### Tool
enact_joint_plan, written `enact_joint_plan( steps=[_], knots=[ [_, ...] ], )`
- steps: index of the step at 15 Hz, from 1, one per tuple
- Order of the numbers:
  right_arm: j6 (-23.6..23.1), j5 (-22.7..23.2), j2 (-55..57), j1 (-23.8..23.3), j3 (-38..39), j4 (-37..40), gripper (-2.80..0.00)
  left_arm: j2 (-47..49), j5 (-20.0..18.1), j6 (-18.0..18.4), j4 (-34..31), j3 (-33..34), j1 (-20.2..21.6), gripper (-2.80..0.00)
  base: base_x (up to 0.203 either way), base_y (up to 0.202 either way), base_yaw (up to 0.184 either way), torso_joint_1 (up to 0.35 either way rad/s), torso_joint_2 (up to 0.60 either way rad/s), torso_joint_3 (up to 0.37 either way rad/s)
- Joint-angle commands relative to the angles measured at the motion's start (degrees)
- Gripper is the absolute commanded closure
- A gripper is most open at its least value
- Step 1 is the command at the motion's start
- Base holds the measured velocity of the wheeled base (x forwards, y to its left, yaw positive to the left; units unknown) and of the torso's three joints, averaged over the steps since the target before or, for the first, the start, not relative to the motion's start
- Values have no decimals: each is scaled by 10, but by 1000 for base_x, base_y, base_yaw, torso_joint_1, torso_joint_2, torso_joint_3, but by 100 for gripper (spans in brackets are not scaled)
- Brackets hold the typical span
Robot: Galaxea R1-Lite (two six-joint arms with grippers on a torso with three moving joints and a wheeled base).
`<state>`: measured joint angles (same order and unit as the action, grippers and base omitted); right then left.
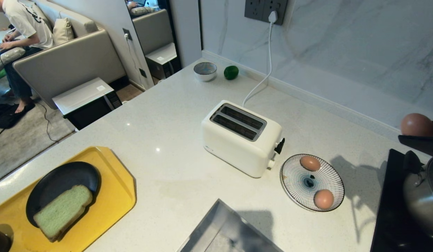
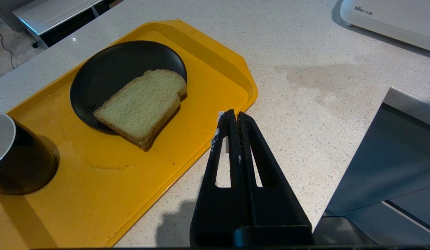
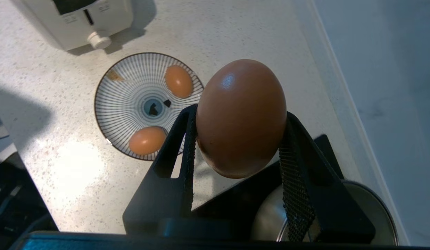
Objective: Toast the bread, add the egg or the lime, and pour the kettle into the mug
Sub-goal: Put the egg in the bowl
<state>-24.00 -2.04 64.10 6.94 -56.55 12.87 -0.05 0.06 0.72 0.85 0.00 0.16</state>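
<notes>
A pale green slice of bread (image 1: 62,211) (image 2: 142,104) lies on a black plate (image 1: 59,178) on the yellow tray (image 1: 115,189). The black mug (image 2: 17,163) stands on the tray's near corner. The lime (image 1: 231,72) sits at the back of the counter. My right gripper (image 3: 239,113) is shut on a brown egg (image 3: 241,118) (image 1: 417,125), held in the air above the stove at the far right. Two more eggs (image 1: 310,163) lie in a striped dish (image 1: 328,180). My left gripper (image 2: 234,115) is shut and empty, over the counter beside the tray. The kettle is on the stove.
A white two-slot toaster (image 1: 241,138) stands mid-counter, plugged into the wall. A grey patterned bowl (image 1: 205,71) sits next to the lime. The steel kettle (image 1: 423,196) rests on the black cooktop at the right. A sink edge (image 1: 220,227) is at the front. A person sits on a sofa at the far left.
</notes>
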Motion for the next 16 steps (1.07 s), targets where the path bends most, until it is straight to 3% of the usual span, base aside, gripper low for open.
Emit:
enact_joint_plan(
  steps=[1,6,10,14,16],
  knots=[
    [7,-20,-3,4,1,-10,0,0,0,0,0,0,0,0,0,0,0,0,0,0],
    [33,-22,-1,10,32,-86,0,0,0,0,0,0,1,0,0,0,0,0,0,0],
    [64,-23,10,9,101,-234,0,0,0,-1,0,0,0,0,0,0,0,0,0,0],
    [67,-27,12,10,104,-259,0,0,0,0,0,0,0,0,0,0,0,0,0,0],
    [66,-25,16,19,126,-314,0,0,0,0,0,0,0,0,0,0,0,0,0,0]
  ],
)
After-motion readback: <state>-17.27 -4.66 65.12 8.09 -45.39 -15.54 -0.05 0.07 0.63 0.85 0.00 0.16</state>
